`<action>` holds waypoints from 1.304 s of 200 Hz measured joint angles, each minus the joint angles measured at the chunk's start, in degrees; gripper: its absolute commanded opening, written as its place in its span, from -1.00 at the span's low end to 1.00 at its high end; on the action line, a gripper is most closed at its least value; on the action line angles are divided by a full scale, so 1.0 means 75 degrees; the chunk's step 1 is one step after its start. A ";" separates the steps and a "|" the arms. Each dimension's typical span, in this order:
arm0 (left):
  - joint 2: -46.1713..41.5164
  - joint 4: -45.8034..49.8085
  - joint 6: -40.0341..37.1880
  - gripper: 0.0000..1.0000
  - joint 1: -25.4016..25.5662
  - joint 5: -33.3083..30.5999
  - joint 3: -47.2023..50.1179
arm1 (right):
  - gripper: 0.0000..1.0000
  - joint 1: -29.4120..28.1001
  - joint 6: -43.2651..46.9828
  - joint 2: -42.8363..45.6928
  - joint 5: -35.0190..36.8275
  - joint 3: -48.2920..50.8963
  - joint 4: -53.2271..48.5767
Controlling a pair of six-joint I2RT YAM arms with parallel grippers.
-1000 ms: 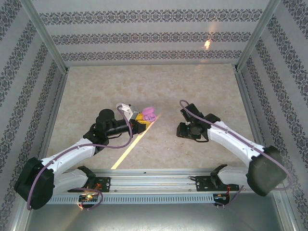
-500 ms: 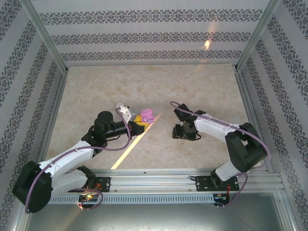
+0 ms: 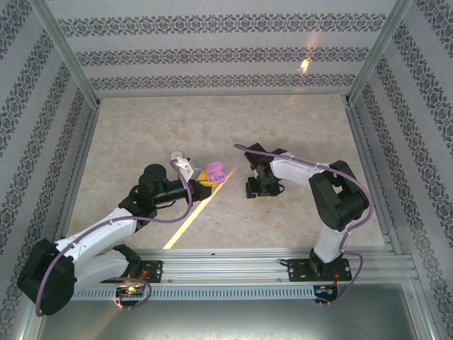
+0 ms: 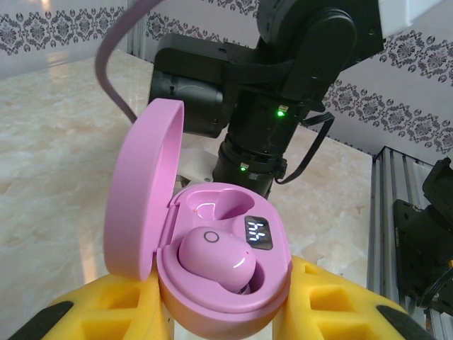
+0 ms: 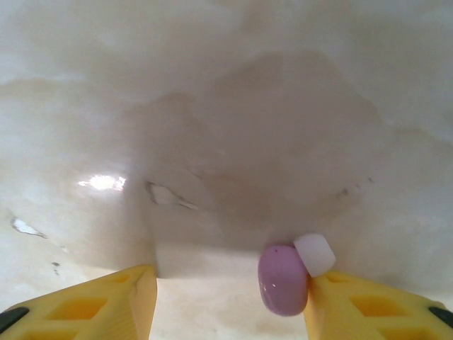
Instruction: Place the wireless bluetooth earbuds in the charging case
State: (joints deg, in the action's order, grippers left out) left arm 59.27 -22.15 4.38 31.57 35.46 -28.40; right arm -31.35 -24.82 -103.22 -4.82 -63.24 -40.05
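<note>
top external view showed us that the right gripper [image 3: 256, 188] had shifted a little to the left in the last second. it now sat near the charging case [image 3: 214, 172], with only a little bare table [image 3: 212, 120] between them. a second before, it was only a little farther to the right. the left gripper [image 3: 204, 180] had hardly moved. it kept its yellow fingers [image 4: 106, 312] pressed on both sides of the pink case and held it up with the lid [image 4: 141, 198] open. in the left wrist view we saw one seated earbud [image 4: 216, 258] already in the near hole, and the far hole [image 4: 216, 205] looked empty to us. the right gripper's jaws had also gone wider while it moved. in the right wrist view its two fingers stood well apart. the loose earbud [image 5: 283, 280], purple with a white tip, sat right against the finger on the right of that picture, with a big gap to the other one. so nothing was squeezing it. we could not tell if it lay on the table or stuck to that finger. we thought the bud had come close to its hole, but it was not in, and with the jaws open it could roll away.
</note>
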 measured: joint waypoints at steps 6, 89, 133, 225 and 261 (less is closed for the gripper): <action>-0.0006 0.0017 -0.0012 -0.91 0.0000 0.0000 0.0000 | 0.12 -0.0076 0.0152 -0.0087 0.0006 -0.0125 0.0041; -0.0012 0.0154 -0.0017 -0.91 0.0000 -0.0029 0.0000 | 0.13 -0.0860 0.1163 -0.0463 0.0329 -0.1300 0.0224; -0.0026 0.0192 -0.0017 -0.91 0.0000 -0.0111 0.0000 | 0.12 -0.0685 0.0676 -0.0364 0.0323 -0.1297 0.0172; -0.0283 0.0341 -0.0108 -0.91 0.0000 -0.0166 0.0000 | 0.25 -0.0178 -0.0863 -0.0364 0.0102 -0.1204 0.0256; -0.0603 0.0423 -0.0157 -0.91 0.0000 -0.0178 0.0085 | 0.25 -0.0154 -0.1052 -0.0737 -0.0181 -0.1204 0.0350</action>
State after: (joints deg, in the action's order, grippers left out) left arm 54.74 -18.98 3.20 31.57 34.13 -27.77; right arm -32.51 -32.71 -108.75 -6.17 -72.27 -37.43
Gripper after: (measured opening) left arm 0.324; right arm 0.626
